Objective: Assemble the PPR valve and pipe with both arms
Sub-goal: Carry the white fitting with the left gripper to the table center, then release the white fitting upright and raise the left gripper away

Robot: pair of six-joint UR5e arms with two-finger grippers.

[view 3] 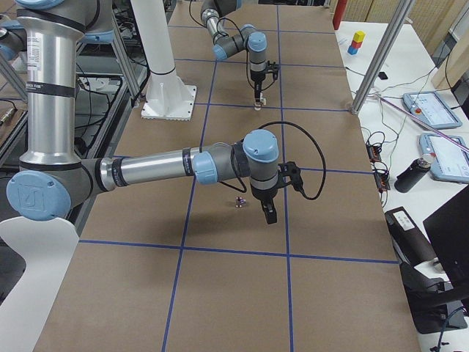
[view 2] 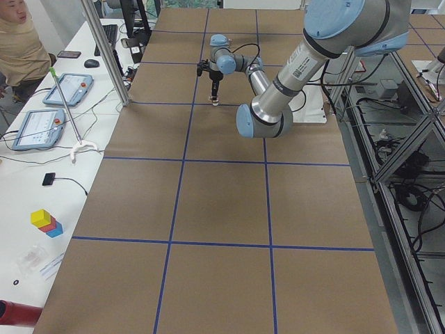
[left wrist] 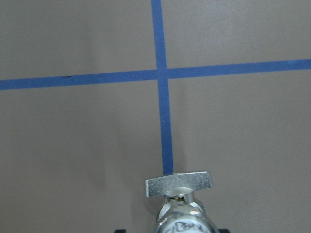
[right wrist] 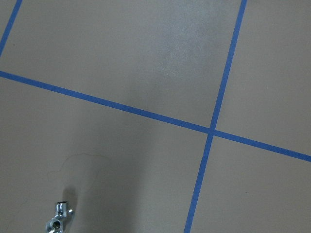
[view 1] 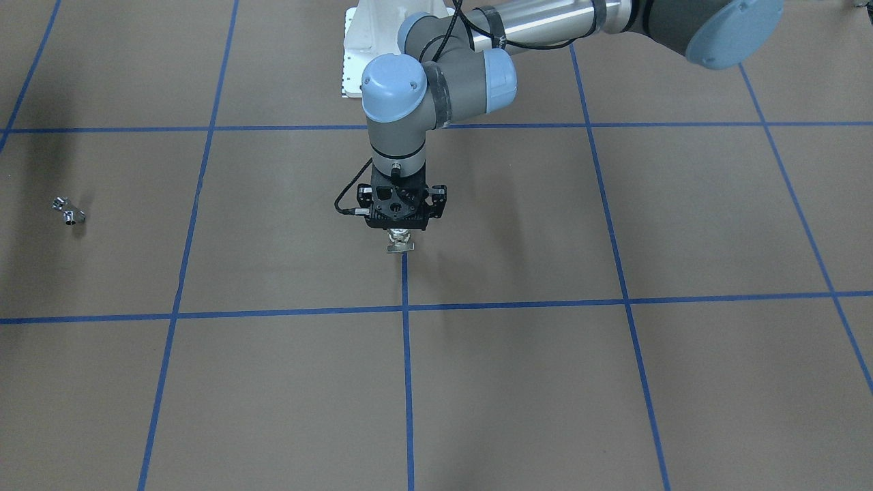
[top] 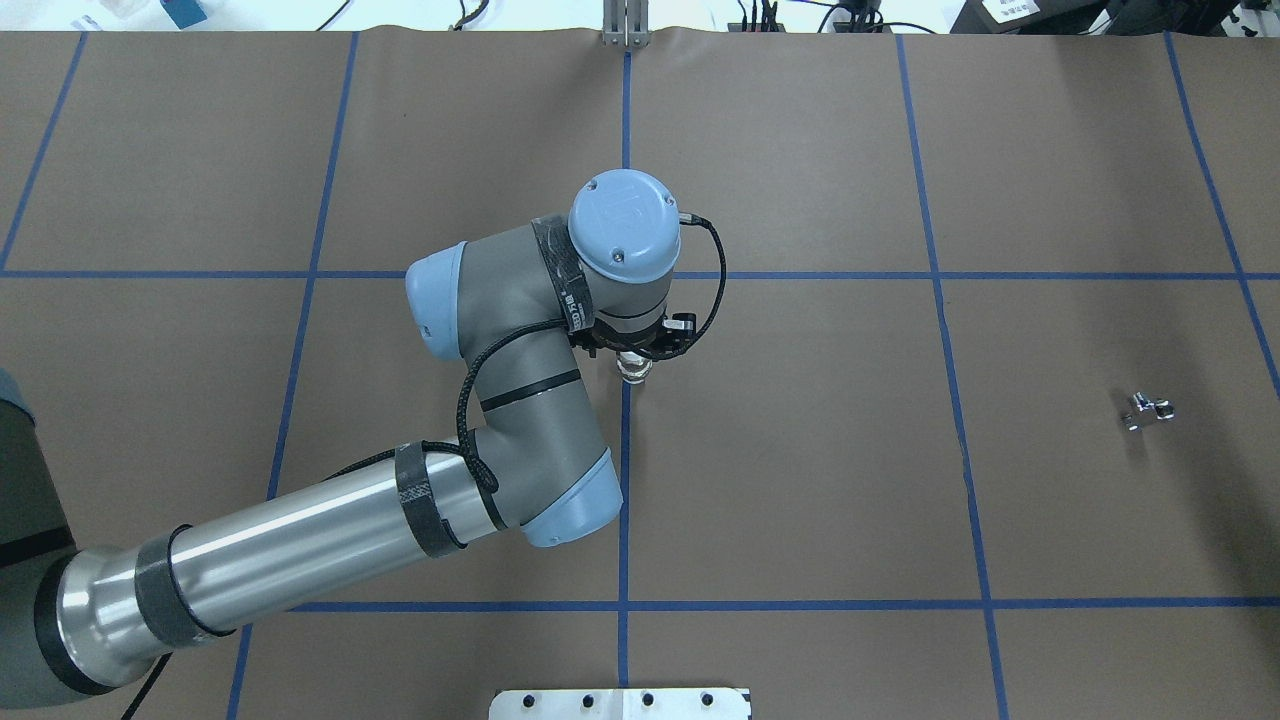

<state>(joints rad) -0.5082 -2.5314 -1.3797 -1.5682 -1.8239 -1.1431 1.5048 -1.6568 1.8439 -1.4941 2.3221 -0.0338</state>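
Observation:
My left gripper points down at the table's middle, opening over the PPR valve. The valve stands below the fingers, on the brown surface. In the left wrist view its flat tab and metal body show at the bottom edge. It also shows in the overhead view. The pipe, a small chrome fitting, lies alone on the table far off on my right side. My right gripper shows only in the exterior right view, hanging just beside the pipe. I cannot tell whether it is open. The pipe also shows in the right wrist view.
Blue tape lines grid the brown table cover. The white pedestal stands at the robot's edge of the table. An operator and tablets are at a side bench beyond the far edge.

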